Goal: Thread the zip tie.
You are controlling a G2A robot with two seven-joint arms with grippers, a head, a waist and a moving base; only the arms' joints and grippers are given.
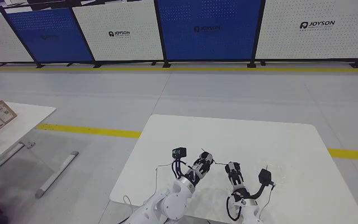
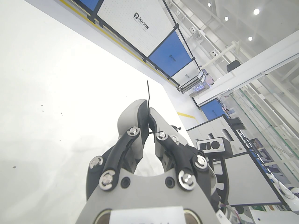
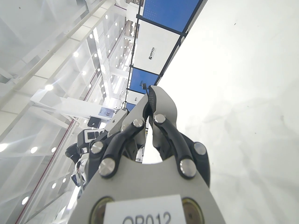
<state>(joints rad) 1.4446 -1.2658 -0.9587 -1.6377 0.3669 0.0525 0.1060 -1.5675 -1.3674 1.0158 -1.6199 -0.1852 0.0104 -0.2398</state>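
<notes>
Thin black plastic zip tie [image 2: 148, 92] disappears between the left gripper's [image 2: 148, 107] closed fingers [image 2: 135, 111]; from above, it is a thin dark line between the grippers.

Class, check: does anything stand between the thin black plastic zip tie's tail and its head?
Nothing visible does. The left gripper pinches the black zip tie, tail tip poking free; the right gripper pinches beside the head.

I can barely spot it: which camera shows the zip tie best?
Left wrist view: the zip tie sticks out black from the left gripper. Right wrist view shows a short end; top view, a faint line.
</notes>
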